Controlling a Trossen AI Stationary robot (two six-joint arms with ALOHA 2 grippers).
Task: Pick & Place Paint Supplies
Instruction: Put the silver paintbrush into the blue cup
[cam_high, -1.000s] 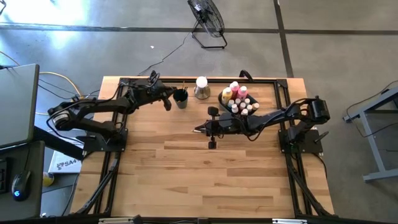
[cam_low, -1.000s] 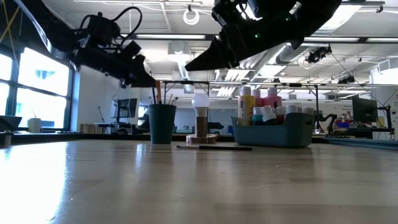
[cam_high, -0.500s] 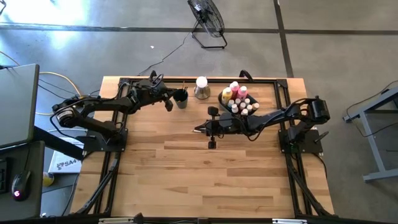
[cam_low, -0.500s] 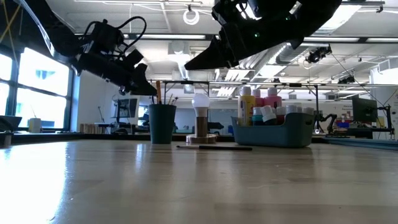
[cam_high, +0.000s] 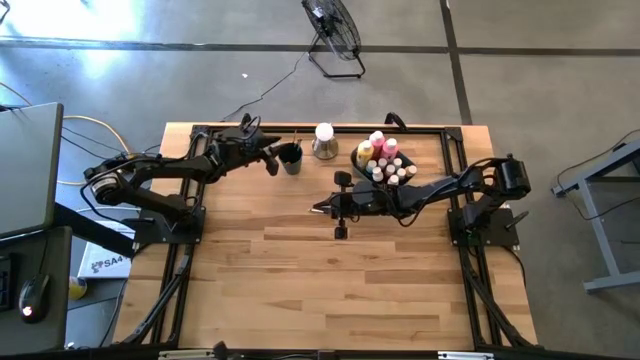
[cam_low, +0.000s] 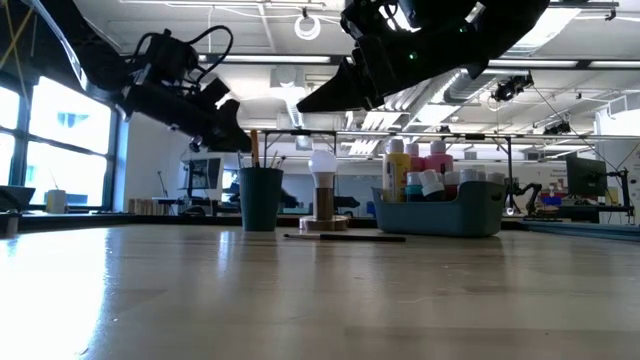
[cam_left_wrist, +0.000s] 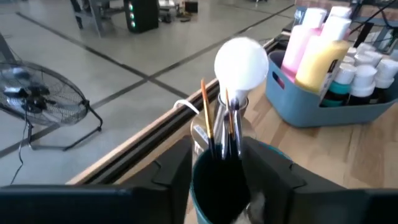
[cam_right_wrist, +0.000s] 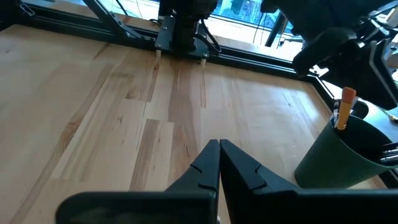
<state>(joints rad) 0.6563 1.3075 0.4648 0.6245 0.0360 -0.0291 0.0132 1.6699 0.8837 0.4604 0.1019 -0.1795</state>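
- Left claw (cam_high: 278, 155) hovers just over the dark cup (cam_high: 291, 158) near the surface's far edge, fingers spread either side of the brushes (cam_left_wrist: 221, 127) standing in it.
- Right claw (cam_high: 318, 208) pressed together, empty, above mid-surface.
- Paint bottles (cam_high: 378, 152) sit in the bin (cam_low: 440, 212) by the far edge.
- 1 brush (cam_low: 345, 237) lies flat on the surface.

The left gripper (cam_high: 281, 155) is reaching right to the dark cup (cam_high: 291, 158); its fingers (cam_left_wrist: 177, 168) are parting above the brushes (cam_left_wrist: 219, 124).
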